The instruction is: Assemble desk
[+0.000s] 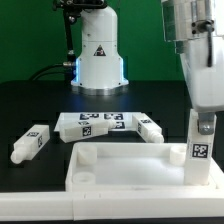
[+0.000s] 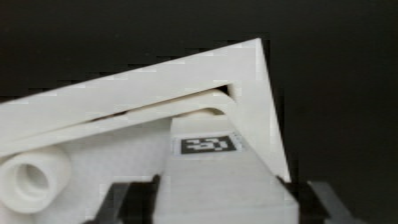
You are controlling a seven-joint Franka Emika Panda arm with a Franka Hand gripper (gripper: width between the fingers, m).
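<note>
The desk's white rimmed panel (image 1: 120, 165) lies flat at the front of the table. My gripper (image 1: 204, 120) is shut on a square-section leg (image 1: 200, 150) with a black-and-white tag. It holds the leg upright at the panel's corner on the exterior view's right. In the wrist view the leg (image 2: 222, 160) runs between my two dark fingers (image 2: 125, 203) down into the panel's corner (image 2: 240, 75). Whether its end is seated there is hidden. A round hole (image 2: 32, 175) shows in the panel beside it. Three loose legs lie behind the panel, one (image 1: 30, 143) at the exterior view's left, one left of centre and one (image 1: 150, 127) right of centre.
The marker board (image 1: 95, 123) lies flat behind the panel, between the outer two loose legs. The robot's white base (image 1: 100, 55) stands at the back of the black table, with dark cables beside it.
</note>
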